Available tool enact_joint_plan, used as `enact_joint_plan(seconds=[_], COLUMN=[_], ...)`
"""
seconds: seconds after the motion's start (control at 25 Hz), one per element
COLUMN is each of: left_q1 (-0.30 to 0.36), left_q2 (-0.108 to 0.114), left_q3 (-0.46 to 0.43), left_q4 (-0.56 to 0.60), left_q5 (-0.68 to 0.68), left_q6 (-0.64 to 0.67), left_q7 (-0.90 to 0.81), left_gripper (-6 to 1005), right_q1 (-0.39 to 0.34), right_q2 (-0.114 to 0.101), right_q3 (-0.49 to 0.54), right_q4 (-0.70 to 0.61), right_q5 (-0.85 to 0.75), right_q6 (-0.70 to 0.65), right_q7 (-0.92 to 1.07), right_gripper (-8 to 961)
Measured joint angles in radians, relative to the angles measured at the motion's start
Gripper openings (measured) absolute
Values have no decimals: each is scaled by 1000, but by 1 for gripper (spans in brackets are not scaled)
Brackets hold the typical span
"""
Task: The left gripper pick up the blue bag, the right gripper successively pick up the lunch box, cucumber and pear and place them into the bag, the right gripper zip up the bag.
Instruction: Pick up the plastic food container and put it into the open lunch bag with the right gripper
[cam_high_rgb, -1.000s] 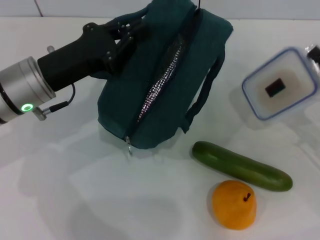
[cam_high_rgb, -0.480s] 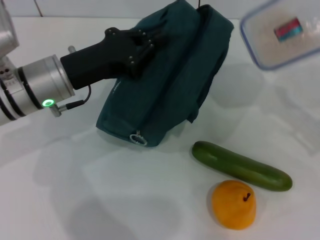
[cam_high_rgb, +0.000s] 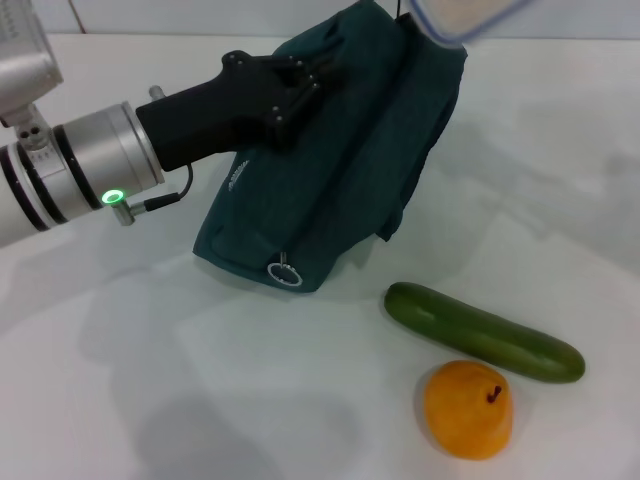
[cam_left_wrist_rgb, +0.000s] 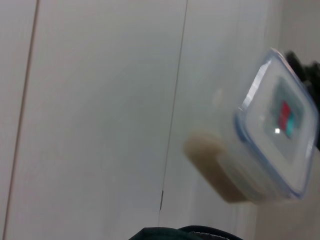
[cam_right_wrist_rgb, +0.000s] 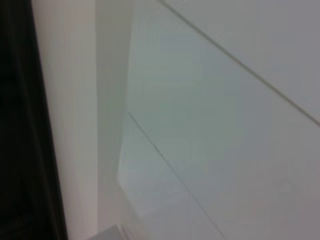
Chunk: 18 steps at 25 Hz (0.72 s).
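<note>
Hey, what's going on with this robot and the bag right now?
The left gripper is clamped on the blue bag, holding its top up off the white table. The lunch box is in the air above the bag, only its corner showing at the head view's top edge; its carrier is unseen. The cucumber and pear lie on the table.

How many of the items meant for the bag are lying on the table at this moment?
2: the cucumber lies in front of the blue bag, the pear just nearer. The lunch box is airborne.
</note>
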Motion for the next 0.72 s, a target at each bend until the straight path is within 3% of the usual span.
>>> enact_joint_plan(seconds=[0.24, 0.72], left_q1=[-4, -17], left_q2=[-1, -1], left_q3=[5, 7], left_q4=[-8, -24], left_q5=[-28, -57], left_q6=[-12, -39], left_q7=[15, 37], left_gripper=[42, 42], right_q1=[49, -10], right_q2=[0, -1], right_q3=[-37, -75], right_q4=[-4, 15], right_q5=[-23, -78], right_q6=[95, 162], right_q7=[13, 6], right_gripper=[121, 129])
